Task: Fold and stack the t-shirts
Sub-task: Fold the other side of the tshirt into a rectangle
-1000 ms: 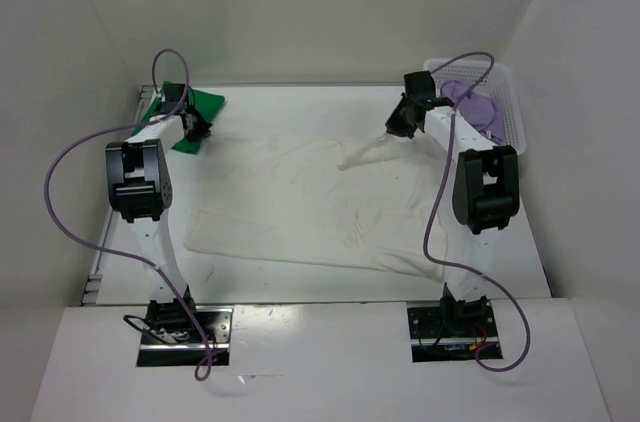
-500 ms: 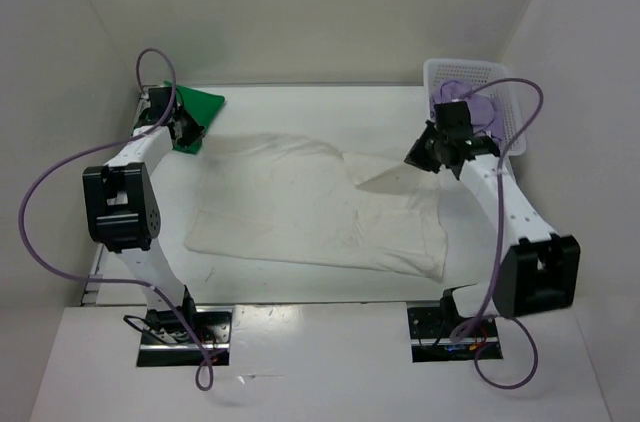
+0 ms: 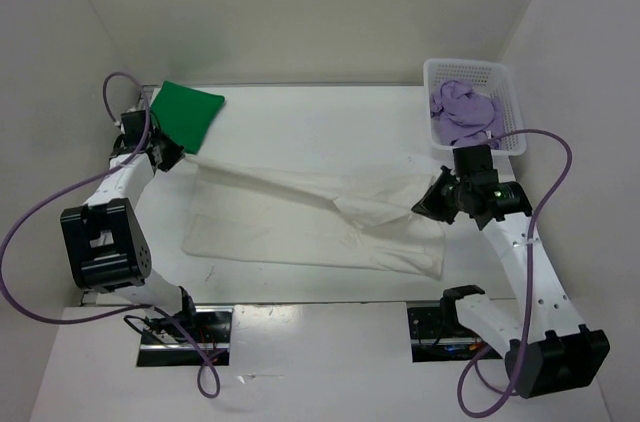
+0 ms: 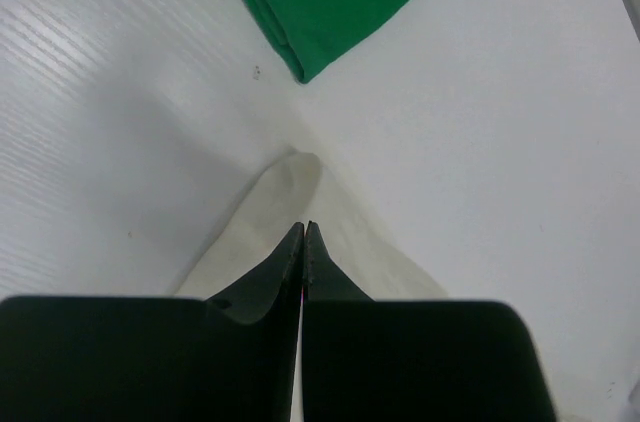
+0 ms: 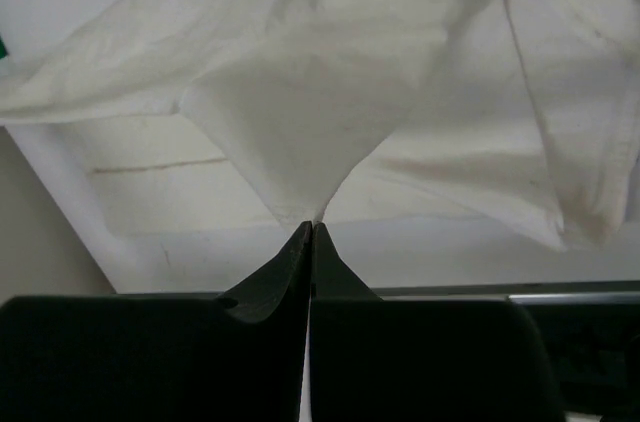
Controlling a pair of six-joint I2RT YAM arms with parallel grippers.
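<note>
Both the left gripper (image 4: 303, 230) and right gripper (image 5: 311, 226) pinch the soft white-cream cloth t-shirt (image 3: 300, 227), its far edge now dragged nearward: fold seemingly half-made.

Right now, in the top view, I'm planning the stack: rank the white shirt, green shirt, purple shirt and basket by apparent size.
Largest by far: white shirt.
Then: basket.
Smallest: green shirt and purple shirt, about alike; the purple is bunched, so unranked.

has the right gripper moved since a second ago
Yes. The right gripper, shut on the white-cream cloth t-shirt, drew back toward its base, from beside the white plastic lattice basket to nearer than it.
</note>
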